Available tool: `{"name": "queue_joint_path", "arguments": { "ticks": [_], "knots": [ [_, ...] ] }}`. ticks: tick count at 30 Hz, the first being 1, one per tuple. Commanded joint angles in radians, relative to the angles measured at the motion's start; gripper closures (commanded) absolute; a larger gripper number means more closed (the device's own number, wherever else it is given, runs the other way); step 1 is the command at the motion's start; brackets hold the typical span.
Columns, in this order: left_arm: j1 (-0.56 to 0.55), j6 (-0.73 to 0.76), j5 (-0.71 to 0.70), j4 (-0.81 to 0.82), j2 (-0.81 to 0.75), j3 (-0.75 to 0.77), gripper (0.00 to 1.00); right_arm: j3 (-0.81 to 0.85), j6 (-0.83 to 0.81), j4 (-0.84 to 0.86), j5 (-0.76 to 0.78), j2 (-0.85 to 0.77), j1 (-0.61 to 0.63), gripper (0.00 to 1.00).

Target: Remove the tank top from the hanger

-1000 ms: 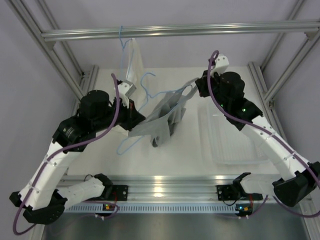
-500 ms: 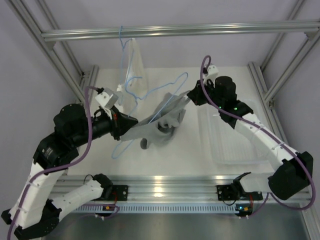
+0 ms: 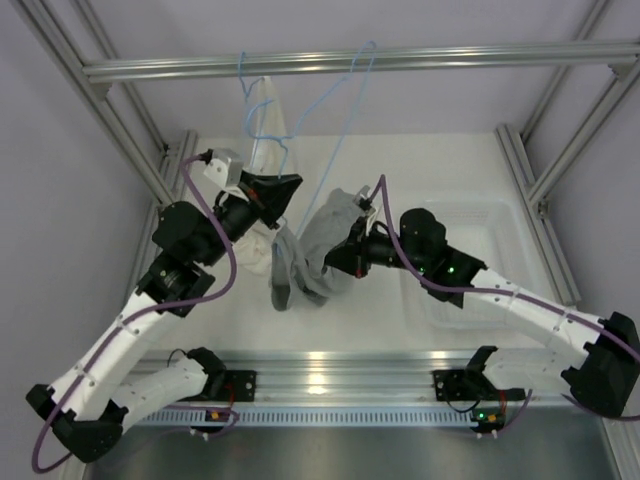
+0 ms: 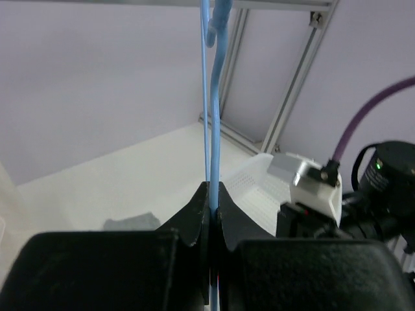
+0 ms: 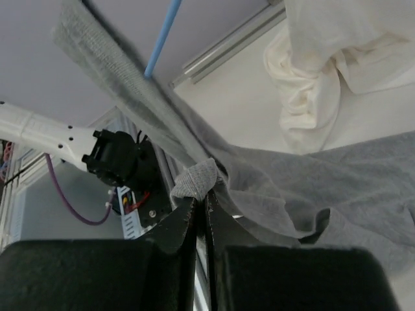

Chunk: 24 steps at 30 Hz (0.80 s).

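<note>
The light-blue hanger (image 3: 345, 100) stands almost upright, one shoulder corner up near the top rail. My left gripper (image 3: 286, 186) is shut on its shoulder wire, and in the left wrist view the hanger (image 4: 211, 97) runs straight up from between the jaws of that gripper (image 4: 213, 193). The grey tank top (image 3: 312, 250) droops in a bunch below the hanger. My right gripper (image 3: 342, 256) is shut on it. A fold of the tank top (image 5: 305, 188) is pinched in the right gripper (image 5: 200, 194), while one grey strap stretches up to the hanger's wire (image 5: 163, 35).
A white garment (image 3: 264, 125) hangs on a second blue hanger from the top rail (image 3: 450, 58), and its cloth (image 5: 324, 65) lies close to the tank top. A clear plastic tray (image 3: 490, 275) sits at the right. Frame posts flank both sides.
My left gripper has swung the hanger up and back until it stands upright. My right gripper has come down and toward the front, dragging the tank top low.
</note>
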Motion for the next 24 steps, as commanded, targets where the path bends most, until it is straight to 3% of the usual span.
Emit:
{"name": "queue_joint_path", "arguments": {
  "ticks": [1, 3, 6, 8, 13, 15, 17, 18, 19, 24],
  "knots": [
    [-0.003, 0.014, -0.015, 0.361, 0.053, 0.013, 1.0, -0.01, -0.008, 0.035, 0.137, -0.024, 0.026, 1.0],
    [-0.003, 0.043, -0.037, 0.395, 0.064, 0.016, 1.0, -0.004, -0.063, -0.045, 0.227, -0.019, 0.02, 1.0],
    [-0.003, 0.1, -0.046, 0.566, 0.042, -0.083, 1.0, -0.002, -0.048, -0.025, 0.037, -0.011, 0.021, 1.0],
    [-0.002, 0.094, -0.048, 0.716, 0.035, -0.137, 1.0, -0.008, -0.025, 0.07, 0.008, -0.004, 0.065, 1.0],
    [-0.002, 0.117, -0.121, 0.817, 0.056, -0.156, 1.0, 0.069, -0.071, 0.037, 0.051, 0.05, 0.16, 1.0],
    [-0.002, 0.137, -0.181, 0.867, 0.058, -0.153, 1.0, 0.063, -0.079, -0.02, 0.151, 0.074, 0.164, 1.0],
    [-0.002, 0.161, -0.205, 0.778, 0.068, -0.049, 1.0, 0.043, -0.083, -0.049, 0.218, 0.106, 0.147, 1.0],
    [-0.002, 0.16, -0.209, 0.544, 0.102, 0.026, 1.0, 0.024, -0.074, -0.069, 0.274, 0.119, 0.133, 1.0],
    [-0.002, 0.149, -0.224, 0.452, 0.12, 0.131, 1.0, 0.01, -0.051, -0.074, 0.301, 0.128, 0.104, 1.0],
    [-0.002, 0.099, -0.236, 0.243, 0.079, 0.103, 1.0, -0.071, -0.019, -0.12, 0.567, 0.11, 0.075, 1.0]
  ]
}}
